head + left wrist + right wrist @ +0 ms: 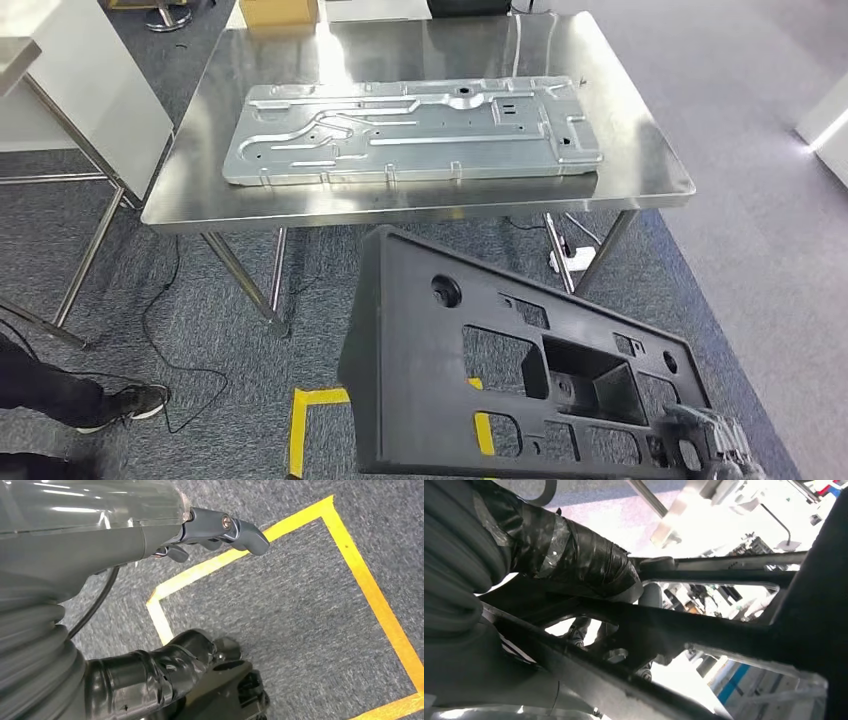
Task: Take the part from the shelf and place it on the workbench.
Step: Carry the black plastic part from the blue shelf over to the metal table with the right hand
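Now my right hand grips the black plastic panel at its five o'clock corner, fingers hooked through an opening, and carries it short of the workbench. My left hand hangs loosely curled, holding nothing. I should lift the panel level, clear the near edge, and avoid the metal sheet; bare steel lies at three o'clock.

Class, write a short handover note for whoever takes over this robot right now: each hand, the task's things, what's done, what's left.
Right hand: grips the black plastic part at its lower corner, held up short of the workbench.
Left hand: hangs over the carpet, fingers curled, holding nothing.
Workbench carries a silver metal panel.
Done: part in hand.
Left: carry it to the workbench and set it down.
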